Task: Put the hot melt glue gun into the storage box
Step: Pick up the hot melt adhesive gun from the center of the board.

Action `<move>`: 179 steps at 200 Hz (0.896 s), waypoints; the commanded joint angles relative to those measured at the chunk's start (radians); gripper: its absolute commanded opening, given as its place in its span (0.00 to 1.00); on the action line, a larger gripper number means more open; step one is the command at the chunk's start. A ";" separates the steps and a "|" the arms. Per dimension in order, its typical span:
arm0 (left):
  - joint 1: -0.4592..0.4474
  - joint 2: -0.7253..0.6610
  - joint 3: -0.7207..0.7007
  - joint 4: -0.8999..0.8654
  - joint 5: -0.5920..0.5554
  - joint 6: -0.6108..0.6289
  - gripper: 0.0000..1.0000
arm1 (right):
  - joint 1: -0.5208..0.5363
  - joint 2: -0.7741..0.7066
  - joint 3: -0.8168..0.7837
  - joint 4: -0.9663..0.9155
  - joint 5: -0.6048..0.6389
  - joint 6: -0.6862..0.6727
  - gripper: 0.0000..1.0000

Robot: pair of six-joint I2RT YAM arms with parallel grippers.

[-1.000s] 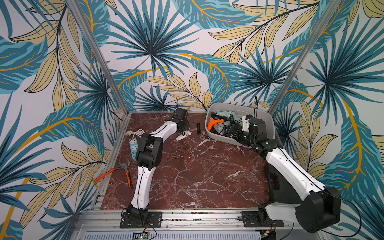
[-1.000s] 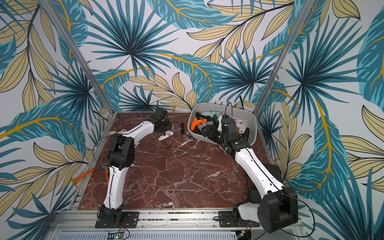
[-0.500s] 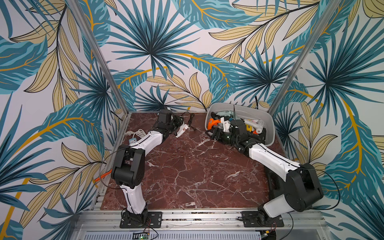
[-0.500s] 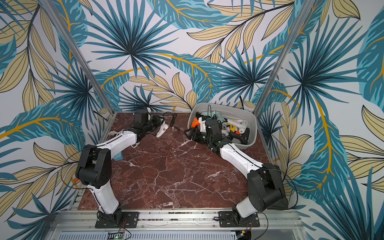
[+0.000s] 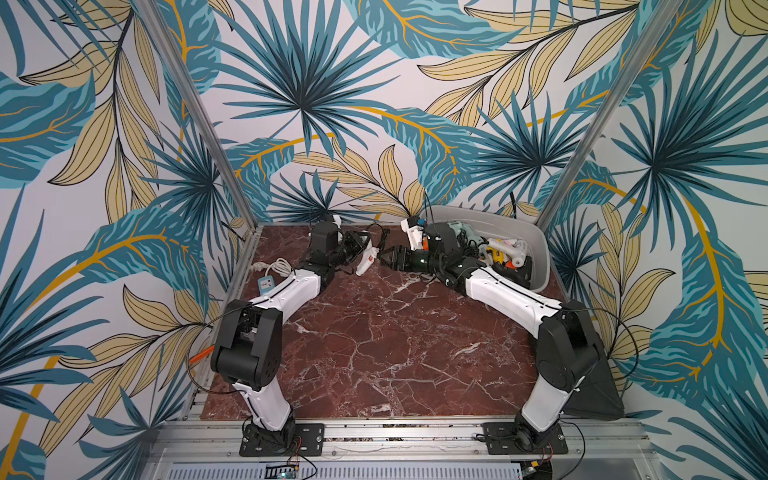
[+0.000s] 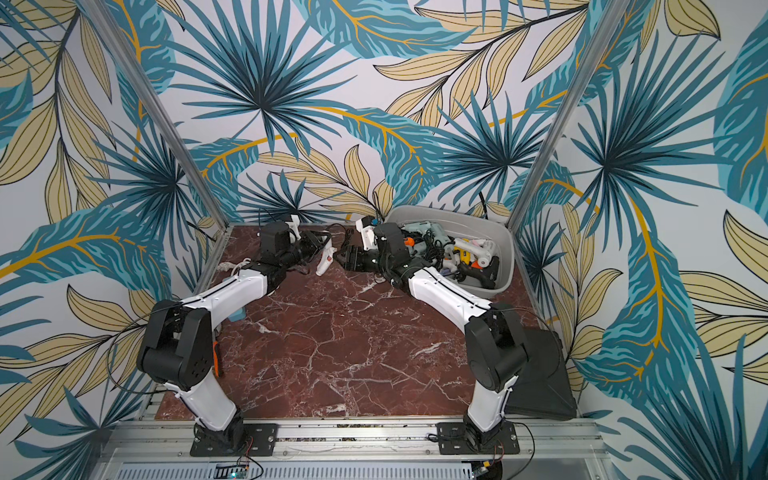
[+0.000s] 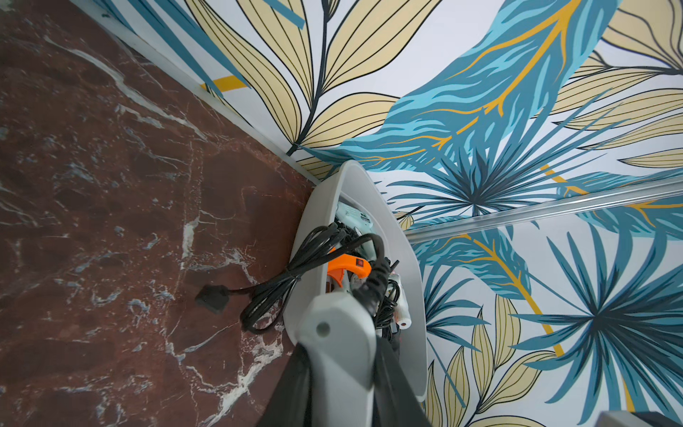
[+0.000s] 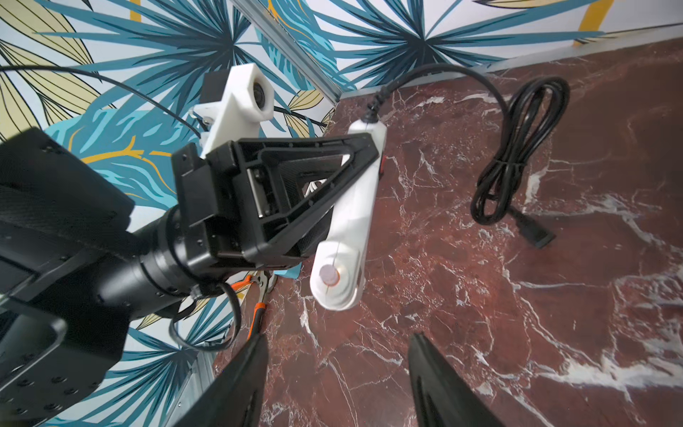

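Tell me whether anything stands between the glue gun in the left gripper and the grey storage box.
Yes. The right gripper sits directly between the glue gun, clamped in the left gripper, and the storage box. Its open jaws face the gun without touching it.

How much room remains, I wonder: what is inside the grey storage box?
In the storage box: a green tool, a white glue gun, black tools, an orange part and black cords. Its floor is covered; the right arm hides one corner.
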 commanded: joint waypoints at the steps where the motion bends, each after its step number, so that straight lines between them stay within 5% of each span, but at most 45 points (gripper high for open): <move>1: -0.002 -0.043 -0.010 0.049 0.021 -0.004 0.00 | 0.026 0.040 0.059 -0.073 0.038 -0.081 0.63; 109: -0.047 -0.086 -0.008 0.040 0.023 0.008 0.00 | 0.053 0.145 0.209 -0.138 0.113 -0.137 0.50; 152: -0.062 -0.095 -0.009 0.050 0.035 0.004 0.00 | 0.053 0.153 0.221 -0.132 0.138 -0.137 0.27; 164: -0.062 -0.097 -0.014 0.064 0.041 -0.001 0.10 | 0.053 0.135 0.215 -0.140 0.155 -0.138 0.16; 179: -0.059 -0.105 -0.023 0.090 0.058 -0.011 0.43 | 0.054 0.096 0.196 -0.156 0.196 -0.148 0.03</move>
